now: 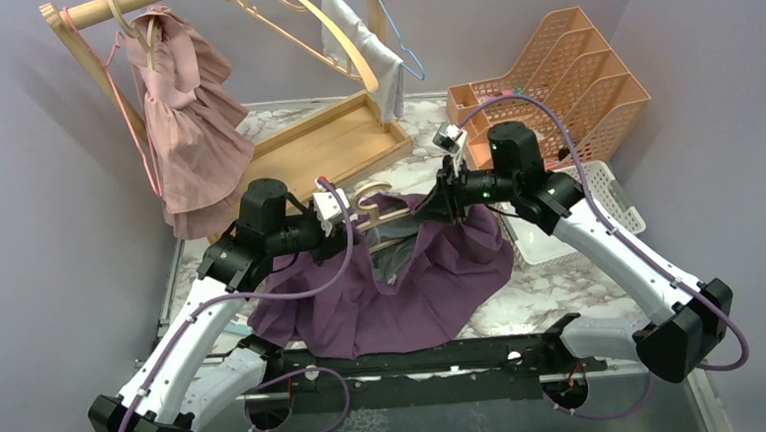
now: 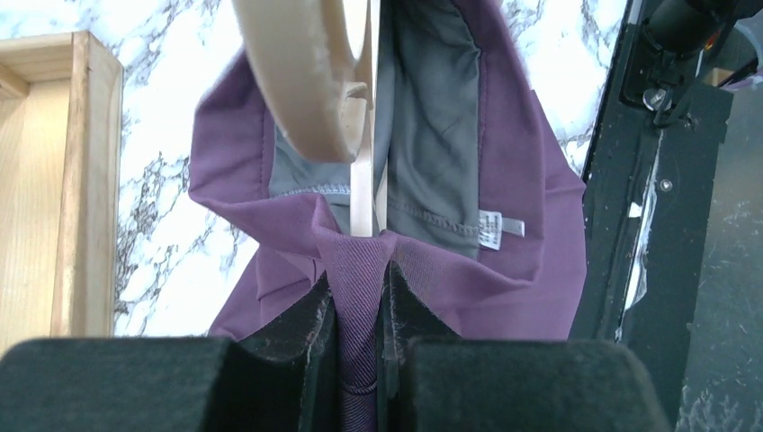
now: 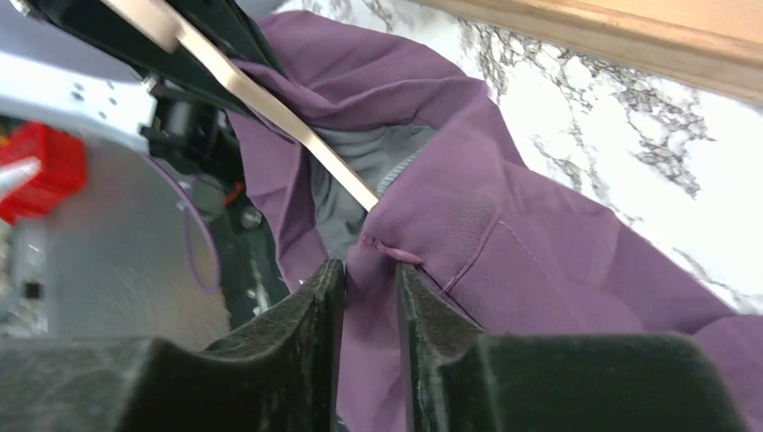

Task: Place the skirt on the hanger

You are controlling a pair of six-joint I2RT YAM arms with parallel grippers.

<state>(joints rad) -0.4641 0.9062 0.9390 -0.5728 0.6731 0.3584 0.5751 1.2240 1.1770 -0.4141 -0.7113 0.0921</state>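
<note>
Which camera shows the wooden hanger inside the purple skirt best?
The top external view: the hanger shows its hook and shoulders together at the waist of the skirt. The left wrist view gives only a blurred hook and a thin bar entering the waist; the right wrist view shows just that bar.

This is looking like a robotics lab: plain grey walls [image 1: 24,245] are enclosing a marble-topped table [image 1: 551,281], and a black rail [image 1: 416,358] is anchoring two cabled arms [image 1: 608,249]
</note>
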